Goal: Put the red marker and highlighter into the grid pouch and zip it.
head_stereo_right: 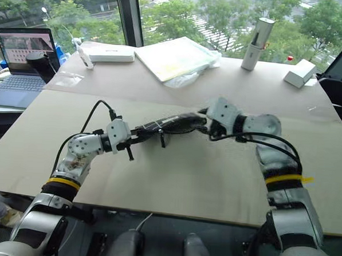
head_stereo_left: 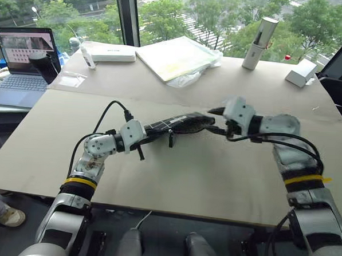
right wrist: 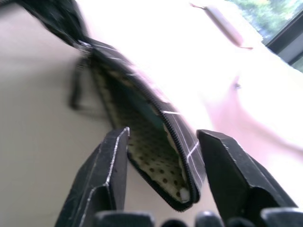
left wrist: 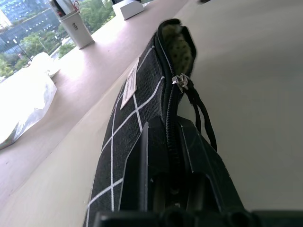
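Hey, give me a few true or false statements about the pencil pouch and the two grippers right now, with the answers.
1. The left gripper is shut on the black fabric grid pouch with white lines. True.
2. The pouch is fully zipped. False: its end near the right gripper gapes, showing a dotted lining.
3. The right gripper's fingers are apart, either side of the pouch's open end. True.
4. The zipper pull strap is red. False: it is black.
5. The pouch lies beside the laptop. False: it is mid-table.

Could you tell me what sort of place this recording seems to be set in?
Probably an upper-floor office or lab: a wide worktable by big windows over treetops, with an open laptop at one end.
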Robot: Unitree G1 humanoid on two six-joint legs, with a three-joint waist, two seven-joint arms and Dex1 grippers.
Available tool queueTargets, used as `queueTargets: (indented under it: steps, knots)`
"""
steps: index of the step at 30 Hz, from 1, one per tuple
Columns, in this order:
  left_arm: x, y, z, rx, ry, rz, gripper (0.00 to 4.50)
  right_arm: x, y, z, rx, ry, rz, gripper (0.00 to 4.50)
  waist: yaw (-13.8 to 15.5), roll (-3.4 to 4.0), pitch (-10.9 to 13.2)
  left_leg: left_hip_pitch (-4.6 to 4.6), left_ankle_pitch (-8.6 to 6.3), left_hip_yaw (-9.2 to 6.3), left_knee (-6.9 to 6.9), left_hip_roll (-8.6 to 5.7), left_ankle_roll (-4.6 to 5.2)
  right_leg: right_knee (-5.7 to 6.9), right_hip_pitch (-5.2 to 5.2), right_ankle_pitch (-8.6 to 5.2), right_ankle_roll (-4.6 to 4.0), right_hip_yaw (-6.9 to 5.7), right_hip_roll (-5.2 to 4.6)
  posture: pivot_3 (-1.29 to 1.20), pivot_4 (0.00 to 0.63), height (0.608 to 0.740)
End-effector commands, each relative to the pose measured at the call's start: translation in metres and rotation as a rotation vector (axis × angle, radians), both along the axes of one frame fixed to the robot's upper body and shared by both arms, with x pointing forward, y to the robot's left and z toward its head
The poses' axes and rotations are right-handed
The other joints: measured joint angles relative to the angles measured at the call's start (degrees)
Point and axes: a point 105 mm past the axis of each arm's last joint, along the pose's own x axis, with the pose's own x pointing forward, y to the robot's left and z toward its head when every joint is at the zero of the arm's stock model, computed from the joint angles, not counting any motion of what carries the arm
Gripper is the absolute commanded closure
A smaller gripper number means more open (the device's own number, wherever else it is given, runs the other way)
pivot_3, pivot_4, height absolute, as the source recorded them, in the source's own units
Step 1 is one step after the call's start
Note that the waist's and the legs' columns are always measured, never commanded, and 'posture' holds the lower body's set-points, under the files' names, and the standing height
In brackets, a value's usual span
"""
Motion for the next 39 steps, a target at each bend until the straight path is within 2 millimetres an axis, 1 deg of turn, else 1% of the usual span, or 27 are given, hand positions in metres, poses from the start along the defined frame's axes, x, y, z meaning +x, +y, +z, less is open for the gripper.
queueTargets:
  steps: [1,3,5,8,10,13,15,17,21,23,27,29,30,37,39]
  knots:
    - [0.0,-0.002,0.01,-0.019,-0.038,-0.015,4.5,-0.046,0.016,-0.038,-0.082,0.189,0.131,1.91,-0.14,0.0,0.0,0.0,0.0,0.0,0.02,0.0,0.0,0.03,0.01,0.0,0.0,0.0,0.0,0.0,0.15,0.736]
    - [0.0,-0.003,0.009,-0.017,-0.035,-0.018,4.5,-0.043,0.032,-0.05,-0.025,0.21,0.085,1.91,-1.0,0.0,0.0,0.01,0.02,0.0,0.04,-0.01,-0.02,0.09,-0.07,-0.01,0.01,0.04,0.03,0.0,0.15,0.736]
    - [0.0,-0.003,0.009,-0.016,-0.033,-0.021,4.5,-0.033,0.046,-0.057,0.015,0.22,0.007,1.91,-1.95,0.0,0.0,0.04,0.04,-0.11,0.04,-0.01,-0.05,0.13,-0.11,0.01,-0.01,0.09,0.16,0.0,0.15,0.736]
    - [0.001,-0.006,0.009,-0.016,-0.033,-0.027,4.5,-0.011,0.066,-0.06,0.074,0.204,-0.134,1.91,-2.12,0.0,0.0,0.03,0.14,-0.29,-0.01,-0.03,-0.17,0.19,-0.12,0.02,-0.03,0.05,0.23,0.0,0.15,0.736]
    - [0.002,-0.008,0.01,-0.017,-0.036,-0.032,4.5,0.002,0.08,-0.055,0.117,0.196,-0.19,1.91,-2.02,0.0,0.0,0.0,0.16,-0.3,0.0,-0.04,-0.2,0.17,-0.16,0.03,-0.05,0.05,0.21,0.0,0.15,0.736]
    - [0.002,-0.009,0.011,-0.017,-0.039,-0.035,4.5,0.018,0.089,-0.05,0.131,0.169,-0.252,1.91,-1.67,-0.01,0.0,-0.02,0.15,-0.3,-0.01,-0.06,-0.2,0.14,-0.14,0.03,-0.05,0.03,0.18,0.0,0.15,0.736]
    - [0.002,-0.009,0.011,-0.018,-0.039,-0.035,4.5,0.022,0.094,-0.048,0.138,0.163,-0.256,1.91,-1.19,-0.01,0.0,-0.02,0.16,-0.3,-0.01,-0.06,-0.2,0.13,-0.12,0.03,-0.05,0.0,0.17,0.0,0.15,0.736]
    - [0.002,-0.009,0.012,-0.019,-0.041,-0.036,4.5,0.029,0.102,-0.041,0.164,0.153,-0.264,1.91,-0.89,-0.01,0.0,-0.03,0.16,-0.3,-0.01,-0.06,-0.2,0.13,-0.12,0.03,-0.05,-0.01,0.17,0.0,0.15,0.736]
    - [0.003,-0.011,0.013,-0.022,-0.044,-0.035,4.5,0.037,0.113,-0.03,0.198,0.145,-0.263,1.91,-0.89,0.0,0.0,-0.03,0.16,-0.3,-0.02,-0.05,-0.2,0.16,-0.17,0.04,-0.06,-0.01,0.18,0.0,0.15,0.736]
    - [0.003,-0.01,0.013,-0.025,-0.046,-0.03,4.5,0.036,0.121,-0.023,0.219,0.142,-0.222,2.42,-0.89,0.0,0.0,-0.03,0.16,-0.29,-0.03,-0.05,-0.2,0.15,-0.17,0.04,-0.06,-0.01,0.18,0.0,0.15,0.736]
    - [0.003,-0.009,0.012,-0.028,-0.046,-0.023,4.5,0.035,0.117,-0.022,0.202,0.149,-0.207,3.57,-0.72,0.0,0.0,-0.04,0.16,-0.3,-0.04,-0.05,-0.2,0.14,-0.16,0.04,-0.06,-0.01,0.17,0.0,0.15,0.736]
    - [0.003,-0.008,0.012,-0.03,-0.047,-0.019,4.5,0.033,0.114,-0.023,0.188,0.148,-0.188,4.38,-0.68,0.0,0.0,-0.05,0.16,-0.3,-0.03,-0.05,-0.2,0.14,-0.16,0.04,-0.06,-0.02,0.17,0.0,0.15,0.736]
    - [0.003,-0.007,0.012,-0.03,-0.046,-0.017,4.5,0.031,0.112,-0.023,0.188,0.154,-0.184,4.45,-0.68,0.0,0.0,-0.05,0.16,-0.3,-0.03,-0.05,-0.2,0.14,-0.16,0.04,-0.06,-0.02,0.17,0.0,0.15,0.736]
    - [0.004,-0.007,0.012,-0.032,-0.048,-0.011,4.5,0.027,0.1,-0.022,0.189,0.173,-0.175,4.45,-0.75,0.0,0.0,-0.05,0.16,-0.3,-0.05,-0.05,-0.2,0.14,-0.18,0.03,-0.06,-0.02,0.18,0.0,0.15,0.736]
    - [0.004,-0.007,0.013,-0.032,-0.049,-0.011,4.5,0.027,0.09,-0.022,0.18,0.166,-0.189,4.45,-0.75,0.0,0.0,-0.05,0.16,-0.3,-0.05,-0.05,-0.2,0.14,-0.18,0.03,-0.06,-0.02,0.18,0.0,0.15,0.736]
